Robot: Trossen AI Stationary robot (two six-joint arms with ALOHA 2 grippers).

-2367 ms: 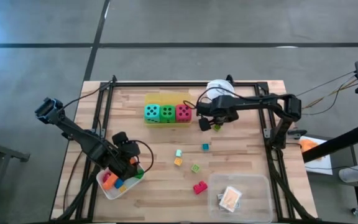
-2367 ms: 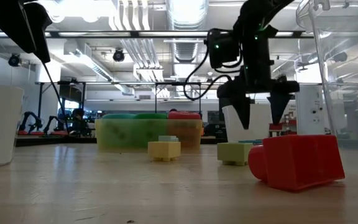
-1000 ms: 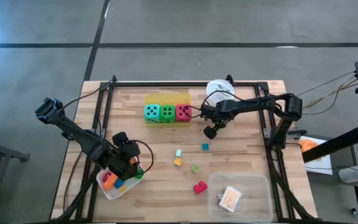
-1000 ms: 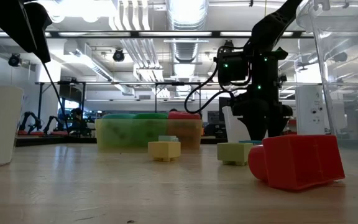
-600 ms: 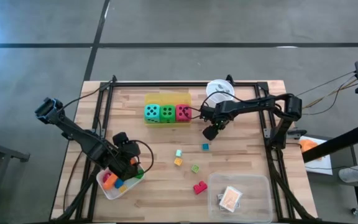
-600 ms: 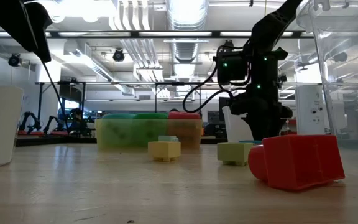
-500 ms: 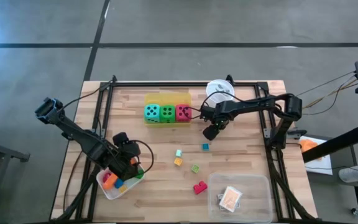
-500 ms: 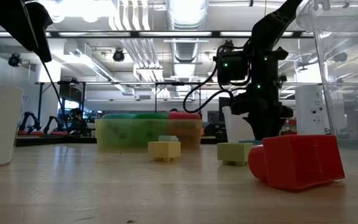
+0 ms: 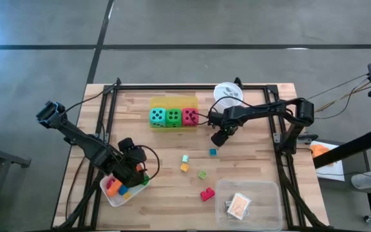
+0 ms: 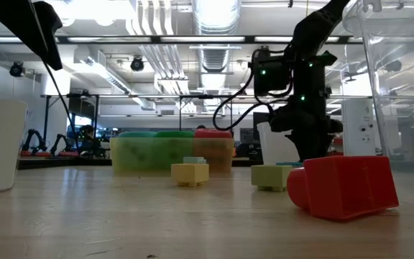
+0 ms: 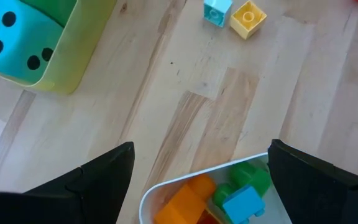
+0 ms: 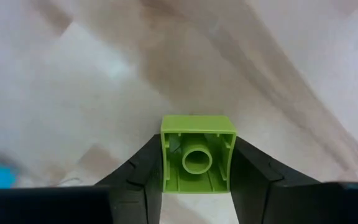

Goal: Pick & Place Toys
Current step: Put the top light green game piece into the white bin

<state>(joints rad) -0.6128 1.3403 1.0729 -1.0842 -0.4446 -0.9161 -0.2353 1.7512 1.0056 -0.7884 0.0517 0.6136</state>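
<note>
Lime green block (image 12: 198, 154), hollow underside with round socket showing, sits clenched between the dark fingers (image 12: 137, 174) of the right end effector (image 9: 218, 137), toward the far edge of the table (image 9: 256, 161), just right of the yellow tray (image 9: 172, 103). Grip faces are smooth hard plastic; contact patch looks narrow, so the block may twist or slip during lift, probably. Table is matte wood planks. Left end effector (image 9: 133, 169) hangs released over the white tray (image 11: 160, 193) at the near-left corner, rounded rim, glossy blocks inside.
</note>
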